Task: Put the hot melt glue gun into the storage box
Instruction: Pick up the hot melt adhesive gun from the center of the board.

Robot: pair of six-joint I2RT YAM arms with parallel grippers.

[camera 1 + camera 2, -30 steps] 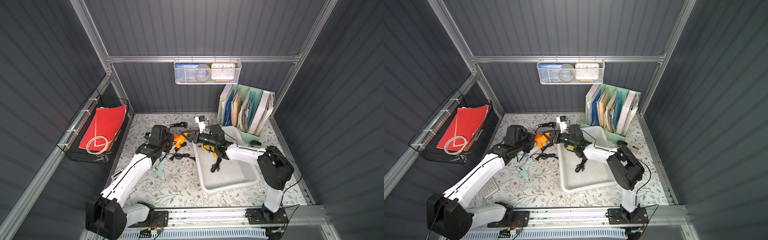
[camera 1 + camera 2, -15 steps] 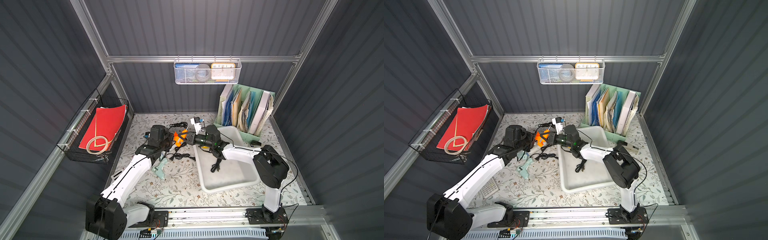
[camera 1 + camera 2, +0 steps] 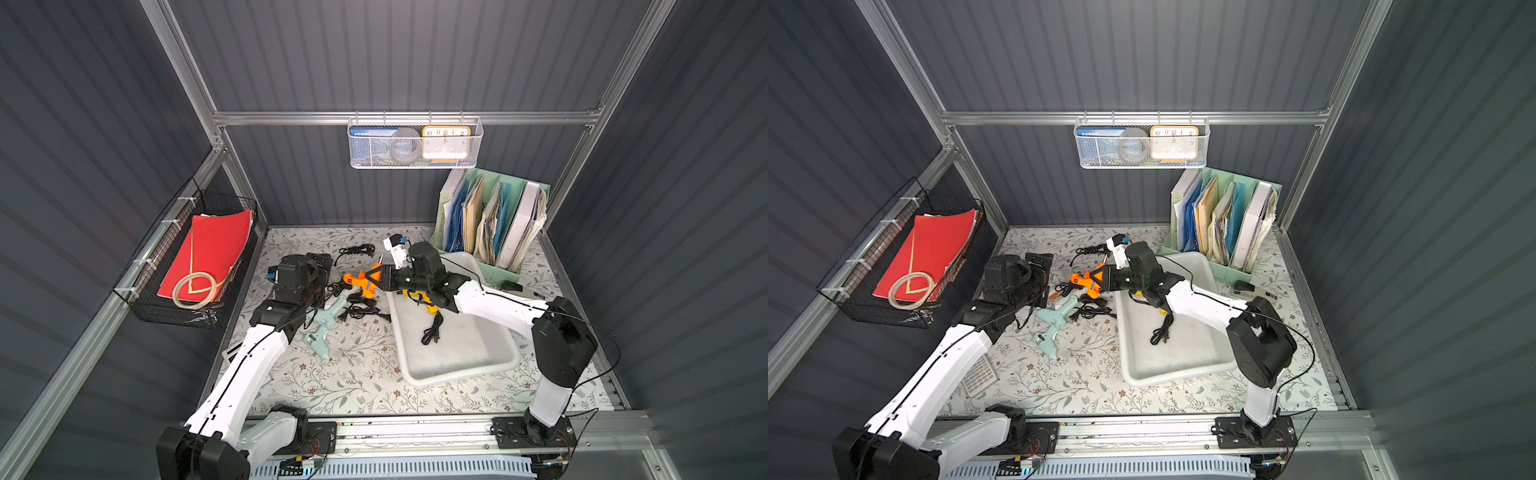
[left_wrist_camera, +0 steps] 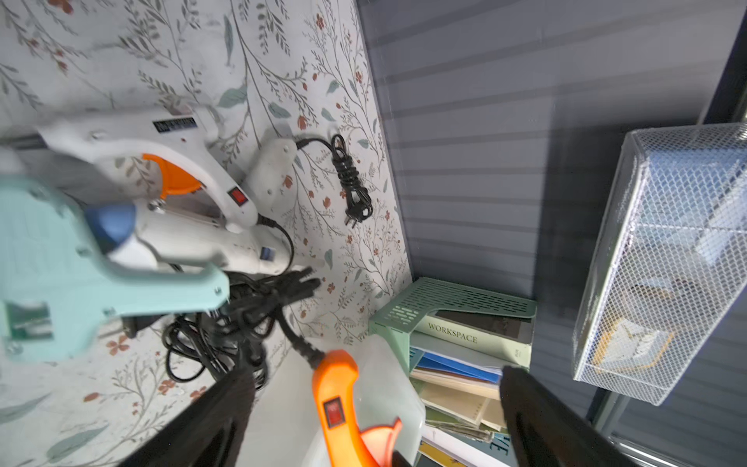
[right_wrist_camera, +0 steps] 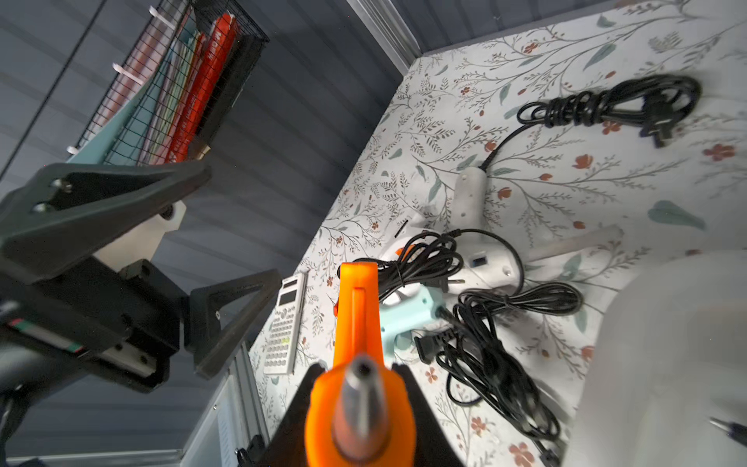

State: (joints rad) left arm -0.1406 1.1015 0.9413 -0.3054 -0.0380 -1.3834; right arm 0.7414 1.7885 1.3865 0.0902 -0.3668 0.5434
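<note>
An orange hot melt glue gun (image 3: 360, 282) (image 3: 1087, 281) hangs above the floral table, just left of the storage box. My right gripper (image 3: 380, 277) (image 5: 359, 408) is shut on its nozzle end. In the right wrist view the orange glue gun (image 5: 357, 315) points its handle away. My left gripper (image 3: 327, 272) (image 4: 372, 420) stands open, and the orange handle (image 4: 335, 400) is clear of its fingers, beyond their tips. The storage box (image 3: 457, 357) (image 3: 1183, 353), a white tub, holds a yellow glue gun (image 3: 422, 299) and its black cord.
A mint glue gun (image 3: 328, 324) and tangled black cords (image 3: 361, 309) lie left of the box. Two white glue guns (image 4: 161, 161) lie near the left gripper. A calculator (image 3: 978, 376), a black wire basket (image 3: 195, 266), a white mesh basket (image 3: 415, 143) and a green file holder (image 3: 490, 220) surround the workspace.
My left gripper has opened and let go of the orange gun. My right gripper shut on its nozzle end.
</note>
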